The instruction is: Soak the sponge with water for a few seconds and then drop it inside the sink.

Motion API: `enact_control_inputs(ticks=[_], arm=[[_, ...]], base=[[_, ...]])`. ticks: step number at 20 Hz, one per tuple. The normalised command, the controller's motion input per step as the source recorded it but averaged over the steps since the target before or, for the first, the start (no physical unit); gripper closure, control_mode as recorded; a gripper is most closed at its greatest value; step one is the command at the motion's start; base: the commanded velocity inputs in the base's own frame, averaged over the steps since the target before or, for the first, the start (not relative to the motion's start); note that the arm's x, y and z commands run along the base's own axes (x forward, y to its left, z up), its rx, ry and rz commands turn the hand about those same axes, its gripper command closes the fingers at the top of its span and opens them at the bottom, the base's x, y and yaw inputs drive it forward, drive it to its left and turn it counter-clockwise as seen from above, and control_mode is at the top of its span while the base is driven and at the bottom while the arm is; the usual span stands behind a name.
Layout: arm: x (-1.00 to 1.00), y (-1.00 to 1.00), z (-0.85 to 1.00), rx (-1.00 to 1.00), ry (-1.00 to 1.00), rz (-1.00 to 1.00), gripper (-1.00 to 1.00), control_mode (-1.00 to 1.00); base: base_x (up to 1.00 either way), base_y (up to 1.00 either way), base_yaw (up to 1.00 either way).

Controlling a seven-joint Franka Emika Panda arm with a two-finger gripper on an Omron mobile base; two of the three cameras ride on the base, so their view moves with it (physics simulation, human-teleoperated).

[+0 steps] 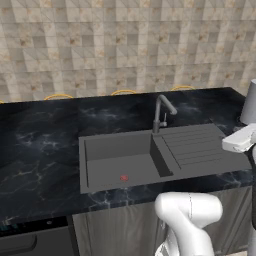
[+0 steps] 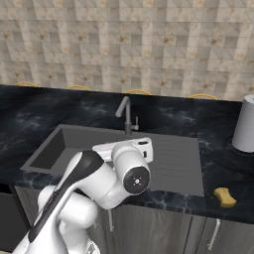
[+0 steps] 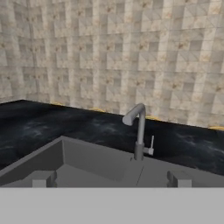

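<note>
Left base view: no brand, label or writing readable anywhere. Sink [image 1: 120, 165] set into the black marbled countertop [image 1: 35, 150], basin on the left half, ribbed drainboard [image 1: 195, 145] on the right half. Faucet [image 1: 161, 113] stands at the back rim, 12 o'clock of the divider, spout curving toward 3 o'clock. Small red spot [image 1: 123, 178] on the basin floor, near its front wall. White arm link [image 1: 189, 220] at 6 o'clock of the picture; another white piece of the arm [image 1: 240, 139] at the 3 o'clock edge, over the drainboard's right end. Grey cylinder [image 1: 248, 102] at the 3 o'clock edge on the counter, cut off by the frame.

Right base view: nothing readable here either. Arm's white and dark links cover the front of the sink. Sponge [image 2: 224, 197] lies on the countertop, at 4 o'clock of the sink, just outside its front right corner, well apart from the arm. Grey cylinder stands at 12 o'clock of the sponge, near the 3 o'clock edge of the picture. Faucet at the back rim, spout toward 9 o'clock.

Hand view: gripper [image 3: 109, 178] looks across the sink at the faucet and the tiled wall [image 3: 113, 52]. Two fingertips [image 3: 40, 178] far apart at the bottom, jaws spread wide, nothing between them, touching nothing.
</note>
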Motion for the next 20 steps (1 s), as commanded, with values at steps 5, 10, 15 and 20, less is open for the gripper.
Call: enact_control_inputs(ticks=[5, 10, 15, 20], arm=[[0.26, 0.04, 0.0, 0.0, 0.0, 0.0, -1.0, -1.0], [0.35, 0.13, 0.0, 0.0, 0.0, 0.0, -1.0, -1.0], [0.36, 0.13, 0.0, 0.0, 0.0, 0.0, -1.0, -1.0], [0.31, 0.05, -0.17, 0.0, 0.0, 0.0, -1.0, -1.0]], base=[[0.0, 0.0, 0.0], [0.0, 0.0, 0.0], [0.0, 0.0, 0.0], [0.0, 0.0, 0.0]])
